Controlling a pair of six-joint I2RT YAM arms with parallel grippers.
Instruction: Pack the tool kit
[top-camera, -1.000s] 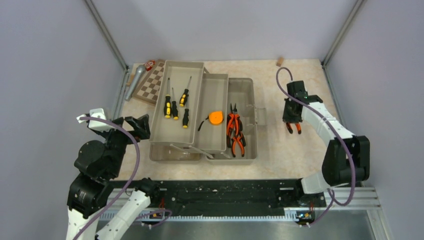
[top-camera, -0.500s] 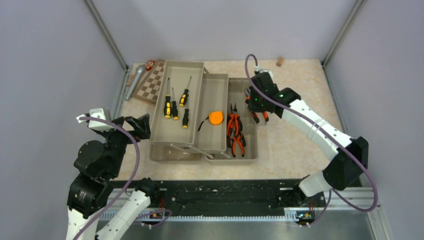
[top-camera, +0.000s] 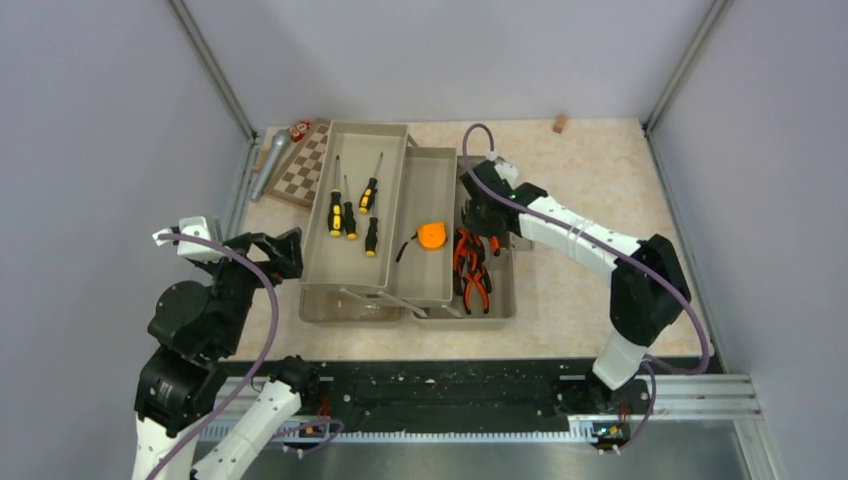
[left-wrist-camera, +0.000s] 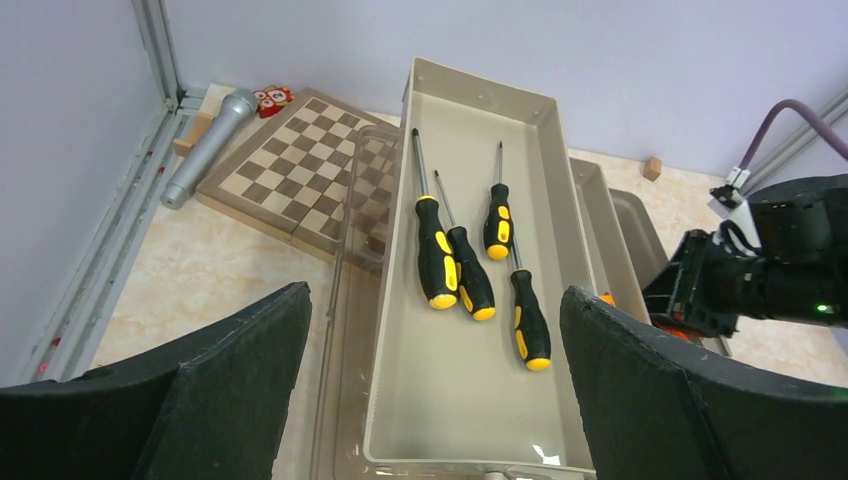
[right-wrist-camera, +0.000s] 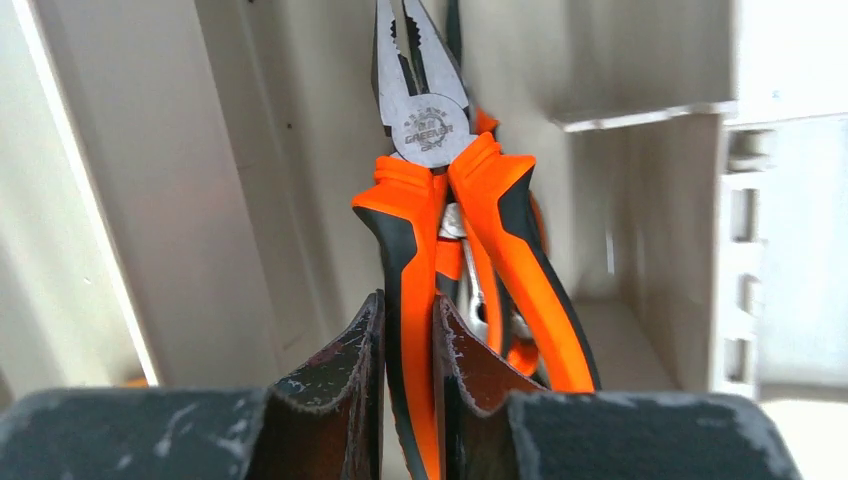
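Note:
The toolbox (top-camera: 500, 190) lies open with its beige trays (top-camera: 350, 250) fanned to the left. Several yellow-black screwdrivers (top-camera: 350, 212) lie in the left tray, also in the left wrist view (left-wrist-camera: 455, 265). The orange tape measure (top-camera: 431, 236) sits in the middle tray. Orange-handled pliers (top-camera: 470, 265) lie in the box's right compartment. My right gripper (top-camera: 487, 232) is over that compartment, shut on one handle of a pair of orange-handled pliers (right-wrist-camera: 420, 190). My left gripper (top-camera: 280, 252) is open and empty at the left tray's near left corner.
A brown-and-cream chessboard (top-camera: 305, 165) and a silver microphone (top-camera: 270, 163) lie at the back left, beside small red items (top-camera: 298, 129). A small wooden block (top-camera: 560, 123) sits at the back right. Metal frame posts stand at both back corners.
My right arm has swung left from the table right of the toolbox to over its right compartment, carrying the pliers. The left arm has not moved.

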